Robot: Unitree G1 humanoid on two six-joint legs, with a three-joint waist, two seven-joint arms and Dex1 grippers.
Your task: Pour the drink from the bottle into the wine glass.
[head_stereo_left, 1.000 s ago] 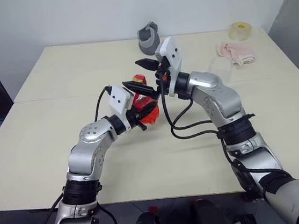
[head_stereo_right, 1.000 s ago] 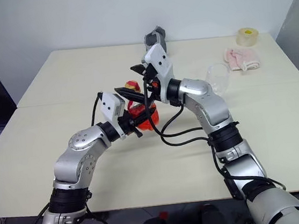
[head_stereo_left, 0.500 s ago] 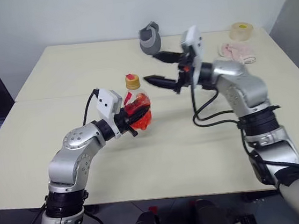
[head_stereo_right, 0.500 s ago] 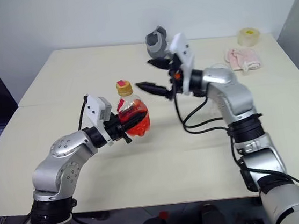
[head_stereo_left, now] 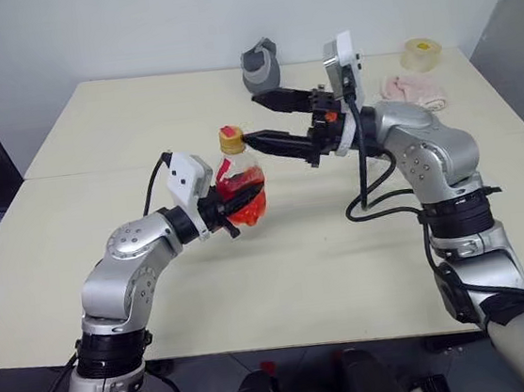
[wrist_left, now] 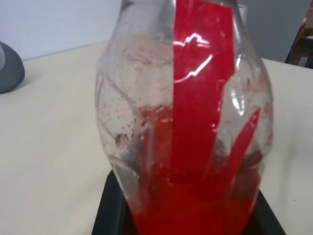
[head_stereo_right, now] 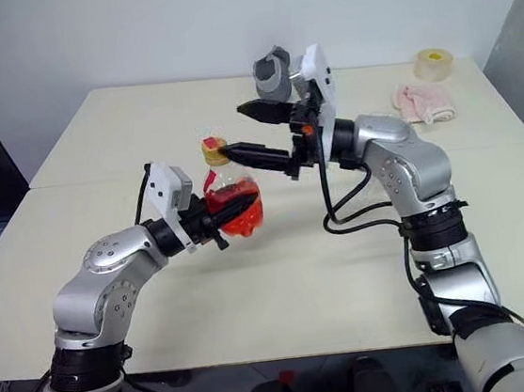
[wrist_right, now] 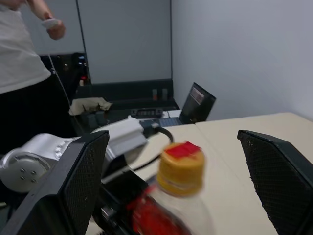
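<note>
No readable text anywhere I can see. The bottle [head_stereo_left: 239, 187] I'm gripping has a red label patch, but no letters or numbers can be made out.

Your right gripper [wrist_right: 178, 191] stands wide open, its two black fingers [wrist_right: 78, 191] rising on either side of the bottle [wrist_right: 176, 205], touching nothing. The bottle's yellow cap [wrist_right: 181, 169] with its red tab sits between them, further off. The left arm [wrist_right: 58, 156] reaches in towards the bottle's red lower part. Beyond the table [wrist_right: 254, 125] a laptop [wrist_right: 197, 101] stands open, and a person [wrist_right: 22, 73] in a white top is at the far side
</note>
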